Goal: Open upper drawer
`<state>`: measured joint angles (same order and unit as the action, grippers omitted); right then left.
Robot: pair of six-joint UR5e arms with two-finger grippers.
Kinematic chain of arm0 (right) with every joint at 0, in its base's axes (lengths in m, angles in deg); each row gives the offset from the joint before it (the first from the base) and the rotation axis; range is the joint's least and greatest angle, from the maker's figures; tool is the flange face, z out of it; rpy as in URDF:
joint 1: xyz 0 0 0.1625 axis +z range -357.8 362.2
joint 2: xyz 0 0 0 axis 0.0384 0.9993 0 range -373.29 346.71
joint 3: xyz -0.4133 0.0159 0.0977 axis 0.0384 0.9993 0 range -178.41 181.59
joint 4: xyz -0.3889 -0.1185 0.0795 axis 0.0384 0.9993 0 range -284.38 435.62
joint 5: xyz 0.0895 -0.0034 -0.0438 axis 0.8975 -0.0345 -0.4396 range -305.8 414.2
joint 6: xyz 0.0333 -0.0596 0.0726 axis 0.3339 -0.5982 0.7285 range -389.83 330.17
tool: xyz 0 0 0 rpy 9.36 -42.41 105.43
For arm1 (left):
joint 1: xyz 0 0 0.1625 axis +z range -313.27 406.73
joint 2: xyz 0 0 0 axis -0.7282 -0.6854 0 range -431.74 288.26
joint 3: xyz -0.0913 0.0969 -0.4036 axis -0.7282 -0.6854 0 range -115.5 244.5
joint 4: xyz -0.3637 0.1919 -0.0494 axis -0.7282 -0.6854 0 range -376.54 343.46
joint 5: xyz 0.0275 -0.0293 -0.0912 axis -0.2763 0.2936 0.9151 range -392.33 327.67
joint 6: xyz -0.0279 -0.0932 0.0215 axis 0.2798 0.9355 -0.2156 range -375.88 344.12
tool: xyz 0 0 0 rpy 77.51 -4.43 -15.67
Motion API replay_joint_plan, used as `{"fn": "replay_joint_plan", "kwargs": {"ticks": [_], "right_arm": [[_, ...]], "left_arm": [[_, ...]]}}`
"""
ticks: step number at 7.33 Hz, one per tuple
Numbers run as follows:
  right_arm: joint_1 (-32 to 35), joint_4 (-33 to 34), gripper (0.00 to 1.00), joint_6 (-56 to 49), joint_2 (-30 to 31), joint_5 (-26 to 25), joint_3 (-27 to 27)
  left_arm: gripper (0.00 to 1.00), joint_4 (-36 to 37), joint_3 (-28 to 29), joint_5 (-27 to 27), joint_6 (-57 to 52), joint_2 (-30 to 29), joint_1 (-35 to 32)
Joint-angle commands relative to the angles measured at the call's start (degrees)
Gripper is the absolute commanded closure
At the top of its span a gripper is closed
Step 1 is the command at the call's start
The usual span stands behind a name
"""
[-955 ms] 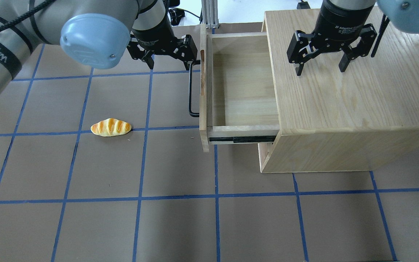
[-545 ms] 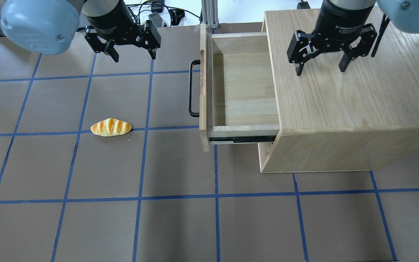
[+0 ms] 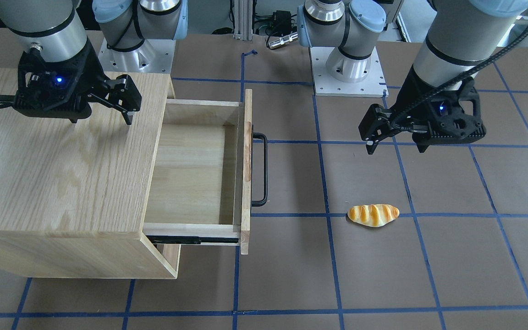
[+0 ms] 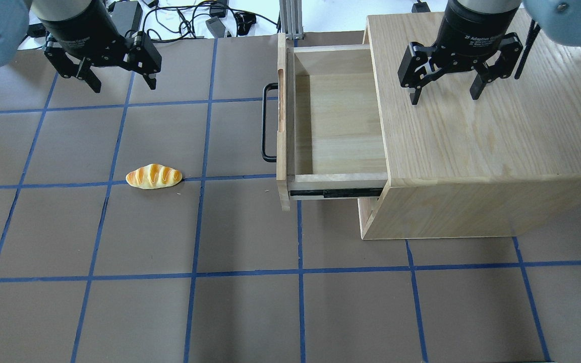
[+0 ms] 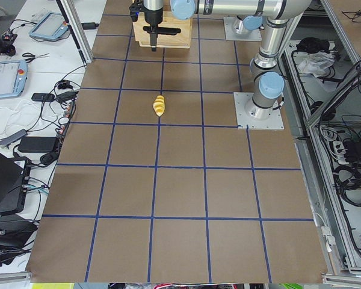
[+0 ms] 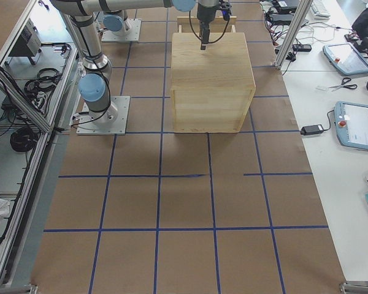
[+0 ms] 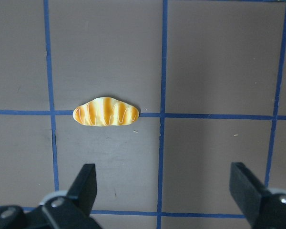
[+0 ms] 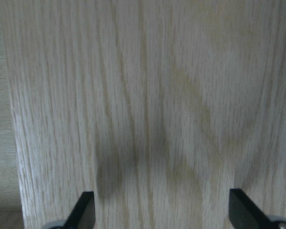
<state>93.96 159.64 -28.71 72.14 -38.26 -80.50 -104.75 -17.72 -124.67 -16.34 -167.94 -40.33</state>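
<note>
The upper drawer (image 4: pixel 338 121) is a shallow light-oak drawer pulled far out of the cabinet, empty inside, with its black slide rail showing. Its black bar handle (image 4: pixel 265 123) faces left and nothing grips it. The drawer also shows in the front view (image 3: pixel 190 174), with its handle (image 3: pixel 261 169). My left gripper (image 4: pixel 123 83) is open and empty, far left of the handle above the mat; it also shows in the front view (image 3: pixel 394 146). My right gripper (image 4: pixel 444 98) is open and empty just above the cabinet top; it also shows in the front view (image 3: pixel 101 120).
The oak cabinet (image 4: pixel 487 141) stands at the right on the brown mat with blue grid lines. A toy bread roll (image 4: pixel 154 176) lies on the mat left of the drawer, and in the left wrist view (image 7: pixel 106 112) it lies ahead of the open fingers. Cables lie beyond the table's back edge.
My left gripper has moved from beside the drawer handle leftward to the back left of the table. The drawer and the right gripper have not moved.
</note>
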Motion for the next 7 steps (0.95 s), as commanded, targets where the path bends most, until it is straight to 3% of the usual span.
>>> {"fn": "replay_joint_plan", "kwargs": {"ticks": [1, 7], "right_arm": [[0.0, 0.0, 0.00, -0.1, 0.0, 0.0, 0.0], [0.0, 0.0, 0.00, 0.0, 0.0, 0.0, 0.0]], "left_arm": [[0.00, -1.6, -0.5, 0.1, -0.4, 1.9, 1.5], [0.00, -2.0, -2.2, 1.2, -0.5, 3.8, 1.5]]}}
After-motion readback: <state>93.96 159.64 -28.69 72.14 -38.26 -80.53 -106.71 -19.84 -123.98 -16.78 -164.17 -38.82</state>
